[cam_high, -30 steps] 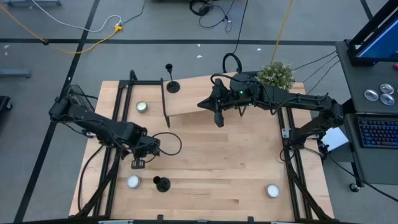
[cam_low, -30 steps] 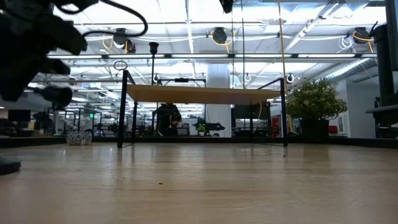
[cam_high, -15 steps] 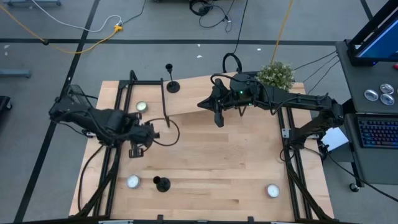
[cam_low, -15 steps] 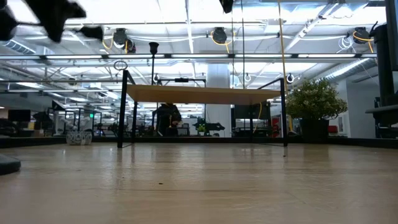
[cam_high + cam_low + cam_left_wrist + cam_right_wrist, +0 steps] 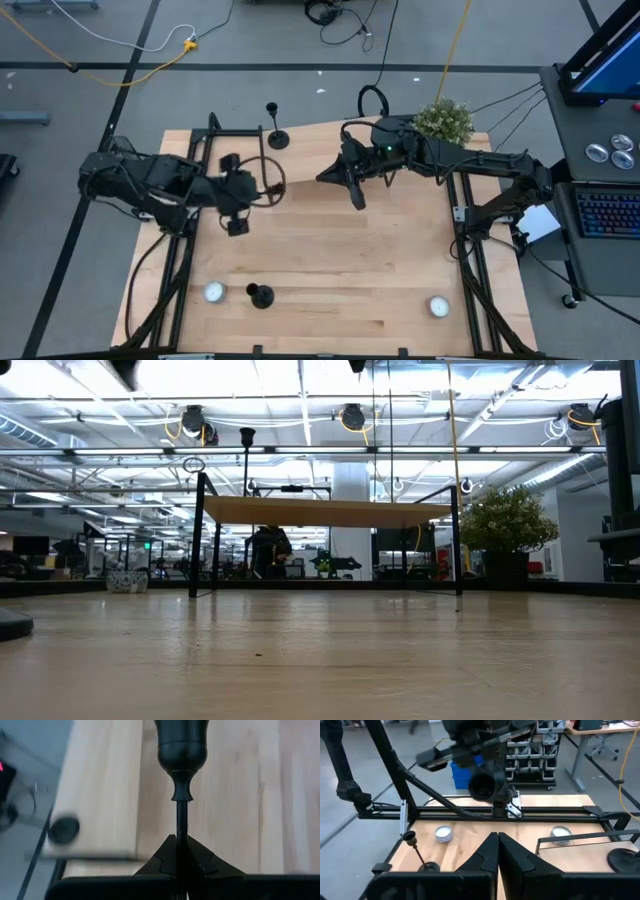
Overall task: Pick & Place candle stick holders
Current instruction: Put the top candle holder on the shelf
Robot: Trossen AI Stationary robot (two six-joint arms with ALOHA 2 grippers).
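candlestick [image 5: 182, 755] in left gripper [image 5: 181, 851], no writing

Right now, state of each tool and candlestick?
left tool: shut on the held candlestick's stem
held candlestick: lifted off the table
right tool: shut, empty, above the table
rear candlestick: upright on the raised shelf
front candlestick: standing on the table, free

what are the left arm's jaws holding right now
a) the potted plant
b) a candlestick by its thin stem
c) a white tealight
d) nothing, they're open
b: in the left wrist view the left gripper is shut on the thin stem of a black candle stick holder, whose cup shows just beyond it over the wooden table.
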